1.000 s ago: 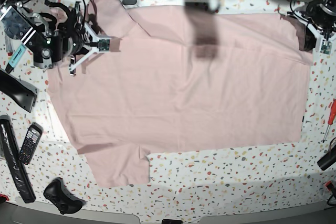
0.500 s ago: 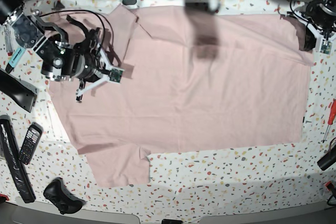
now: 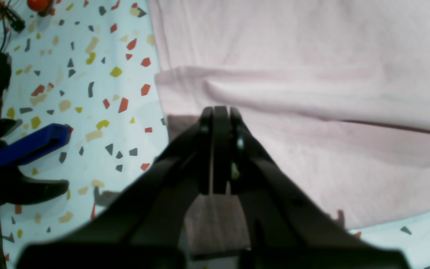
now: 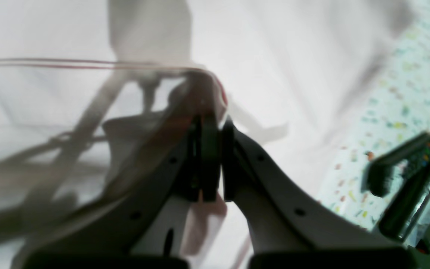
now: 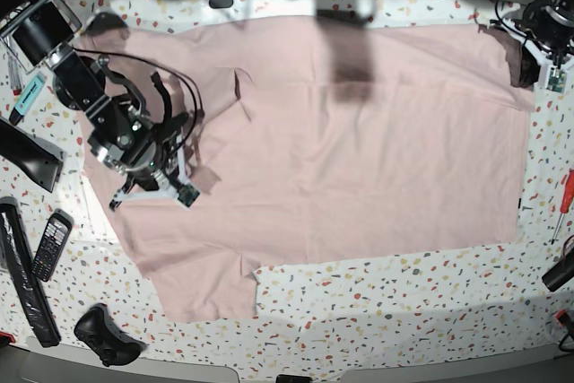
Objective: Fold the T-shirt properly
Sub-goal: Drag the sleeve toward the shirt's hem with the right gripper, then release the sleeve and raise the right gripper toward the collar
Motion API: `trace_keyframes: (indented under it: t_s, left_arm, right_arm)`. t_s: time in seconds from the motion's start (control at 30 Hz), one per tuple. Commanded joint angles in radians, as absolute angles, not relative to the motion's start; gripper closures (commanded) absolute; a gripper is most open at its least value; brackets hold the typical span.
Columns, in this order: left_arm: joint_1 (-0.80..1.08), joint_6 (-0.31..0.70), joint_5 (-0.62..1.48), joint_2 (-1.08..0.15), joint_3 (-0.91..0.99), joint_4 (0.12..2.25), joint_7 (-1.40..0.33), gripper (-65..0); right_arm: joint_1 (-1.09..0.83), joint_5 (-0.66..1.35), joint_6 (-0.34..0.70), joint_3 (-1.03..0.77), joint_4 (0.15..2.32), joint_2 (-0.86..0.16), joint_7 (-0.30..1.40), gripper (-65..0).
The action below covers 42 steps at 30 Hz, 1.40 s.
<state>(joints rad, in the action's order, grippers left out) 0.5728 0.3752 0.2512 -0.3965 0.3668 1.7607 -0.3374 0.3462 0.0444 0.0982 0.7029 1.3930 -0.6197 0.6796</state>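
Observation:
The pale pink T-shirt lies spread, plain side up, over most of the speckled table. My right gripper is over the shirt's left part. In the right wrist view it is shut on a lifted fold of the T-shirt. My left gripper is at the shirt's far right corner. In the left wrist view it is shut at the edge of the T-shirt, with the fabric lying below its tips. No lettering shows.
A phone, long black bars and a black controller lie along the table's left edge. A red screwdriver lies at the right edge. A blue and black clamp lies beside the left gripper.
My right gripper has moved from the far left corner toward the front and right, pulling the shirt's upper left part over the body. The left arm has not moved.

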Motion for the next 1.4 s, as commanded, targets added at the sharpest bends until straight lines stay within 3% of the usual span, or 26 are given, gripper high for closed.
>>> trace_keyframes:
  t_s: [0.0,0.23,0.5,0.63,0.87,1.07,1.37]
  left_arm:
    - [0.576,0.37,0.252,-0.41,0.376,1.775,-0.313,0.0]
    - [0.576,0.37,0.253,-0.41,0.376,1.775,-0.313,0.0]
    - [0.576,0.37,0.253,-0.41,0.376,1.775,-0.313,0.0]
    - [0.576,0.37,0.253,-0.41,0.376,1.775,-0.313,0.0]
    - [0.576,0.37,0.253,-0.41,0.376,1.775,-0.313,0.0]
    - [0.576,0.37,0.253,-0.41,0.376,1.775,-0.313,0.0]
    - [0.576,0.37,0.252,-0.41,0.376,1.775,-0.313,0.0]
  right_arm:
    - [0.371,0.029,0.08,0.664,1.406,-0.63,0.661,0.0]
    - [0.368,0.03,0.081,0.527,1.406,-0.624,0.652,0.0]
    - [0.363,0.019,0.078,0.51,1.406,-0.624,0.655,0.0]
    - [0.363,-0.039,-0.012,0.509,1.406,-0.624,0.675,0.0]
    - [0.363,-0.053,-0.03,0.509,1.406,-0.624,0.696,0.0]
    - [0.363,0.012,-0.022,0.51,1.408,-0.624,0.699,0.0]
    - [0.356,0.109,0.045,0.51,1.58,-0.627,0.885,0.0]
